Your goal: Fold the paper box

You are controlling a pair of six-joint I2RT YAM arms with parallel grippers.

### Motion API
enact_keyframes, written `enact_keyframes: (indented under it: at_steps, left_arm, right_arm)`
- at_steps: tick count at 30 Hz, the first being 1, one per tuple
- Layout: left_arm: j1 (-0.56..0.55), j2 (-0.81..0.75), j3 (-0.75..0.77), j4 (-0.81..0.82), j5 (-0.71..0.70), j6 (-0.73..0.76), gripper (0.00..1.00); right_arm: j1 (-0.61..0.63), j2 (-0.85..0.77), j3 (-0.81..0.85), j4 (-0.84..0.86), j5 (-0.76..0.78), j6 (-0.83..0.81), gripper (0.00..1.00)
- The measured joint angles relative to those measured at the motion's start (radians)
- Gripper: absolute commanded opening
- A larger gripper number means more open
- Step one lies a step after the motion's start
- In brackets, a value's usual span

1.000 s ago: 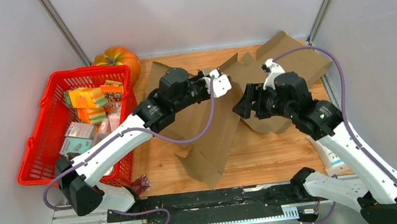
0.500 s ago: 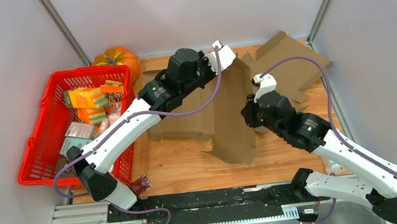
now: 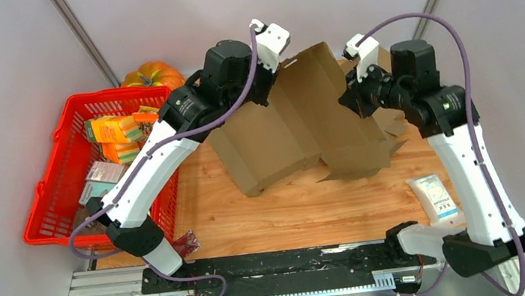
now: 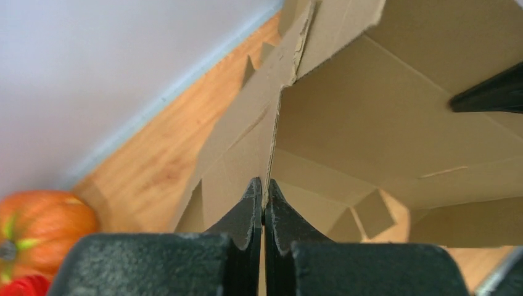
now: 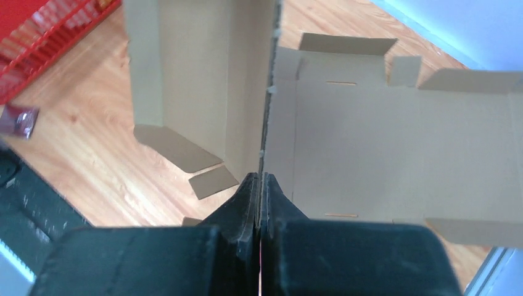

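Arms first: we count two, both reaching up toward the far side. The left arm [image 3: 149,169] runs from its near base diagonally to the far middle, wrist high. The right arm [image 3: 465,161] stands nearly upright from the near right, elbow low, wrist topmost, gripper turned leftward.

The left claw [image 4: 264,188] is pinched on a cardboard edge, with only the sheet between its fingers. The right claw [image 5: 259,180] is clamped the same way on another edge (the panel rises straight out of its fingertips).

Between them hangs the one paper box [image 3: 316,119], partly unfolded, over the far middle of the surface [image 3: 290,212], its lower flaps down by the wood.

At left we count one red basket [image 3: 46,191] holding several cartons [image 3: 113,128], with one pumpkin [image 3: 154,76] beyond it. There is also one white pouch [image 3: 432,199] at near right and one small red packet [image 3: 186,242] by the near edge.
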Motion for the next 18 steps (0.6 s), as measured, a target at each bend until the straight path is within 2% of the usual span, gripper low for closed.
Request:
enact_keyframes:
  at_steps: [7, 11, 14, 17, 18]
  left_arm:
    - [0.015, 0.018, 0.053, -0.189, 0.042, -0.234, 0.00]
    - [0.050, 0.021, 0.026, -0.246, 0.041, -0.249, 0.00]
    - [0.124, 0.006, -0.042, -0.234, 0.069, -0.236, 0.01]
    - [0.220, -0.029, -0.137, -0.184, 0.141, -0.237, 0.09]
    - [0.260, -0.054, -0.193, -0.152, 0.166, -0.245, 0.18]
  right_arm:
    - [-0.045, 0.312, 0.324, -0.225, -0.212, -0.204, 0.03]
    - [-0.053, 0.467, 0.401, -0.280, -0.268, -0.267, 0.03]
    - [-0.060, 0.547, 0.440, -0.314, -0.307, -0.304, 0.01]
    - [-0.061, 0.599, 0.460, -0.326, -0.318, -0.339, 0.00]
    - [-0.060, 0.616, 0.471, -0.329, -0.320, -0.357, 0.00]
